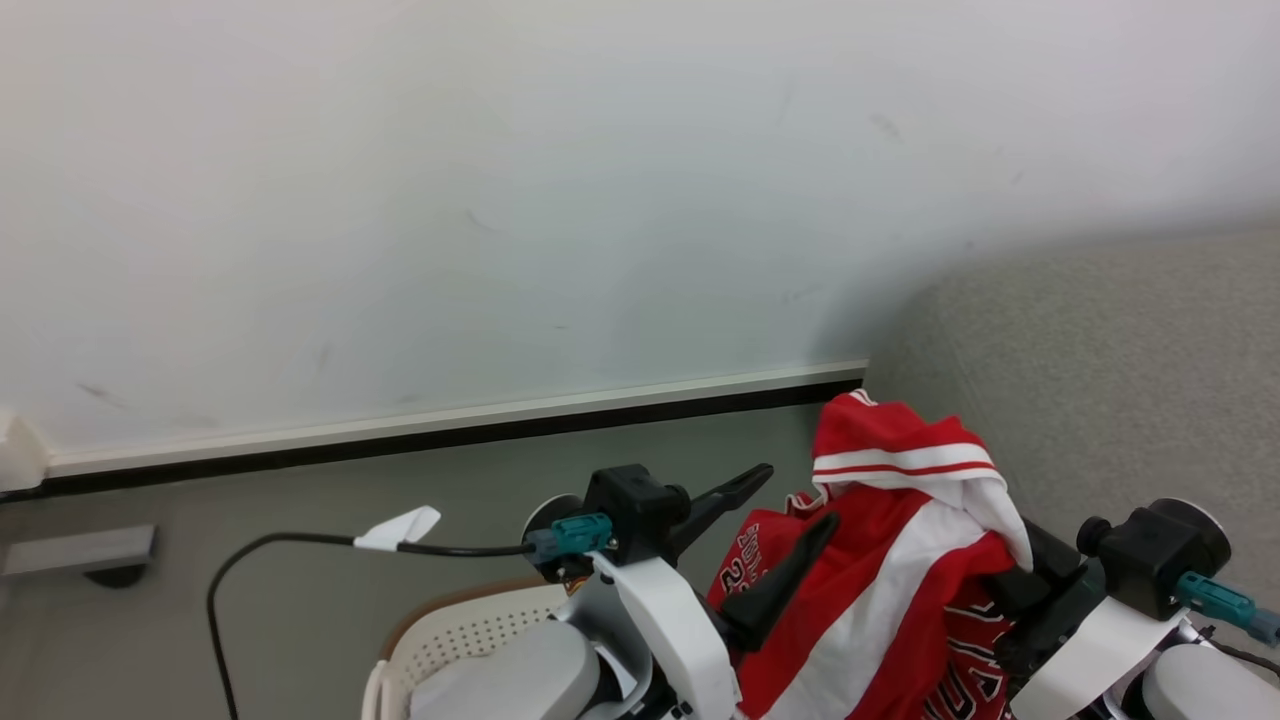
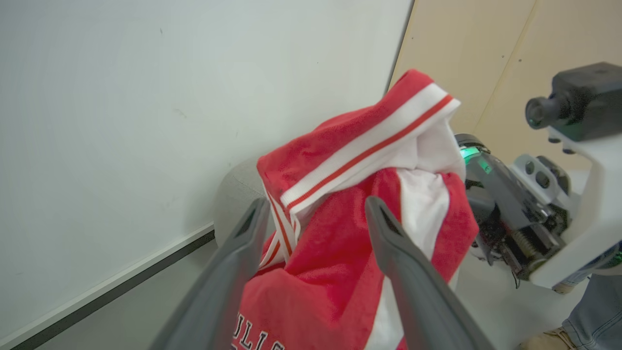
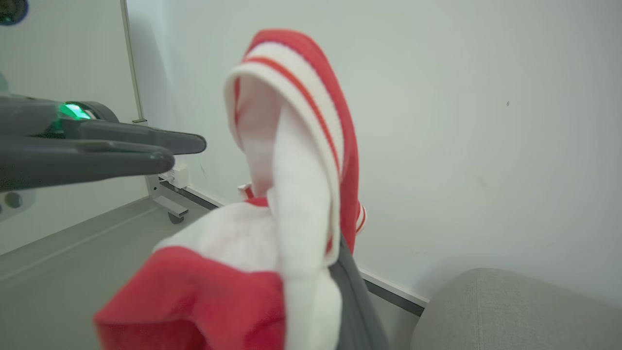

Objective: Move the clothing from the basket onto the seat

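**Clothing lifted clear of the basket, short of the seat**

Head view: the right gripper, pinched shut on the clothing, holds it high so that it clears the basket. The seat lies just behind.
Left wrist view: the left gripper gapes wide and empty beside the clothing, probably ready to support it.
Right wrist view: fabric drapes over the fingers.

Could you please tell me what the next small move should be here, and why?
Probably swing the right gripper rightward to carry the jersey over the sofa. The jersey hangs from its jaws, the basket sits to the lower left, the sofa lies just right, and the left gripper is open, holding nothing.
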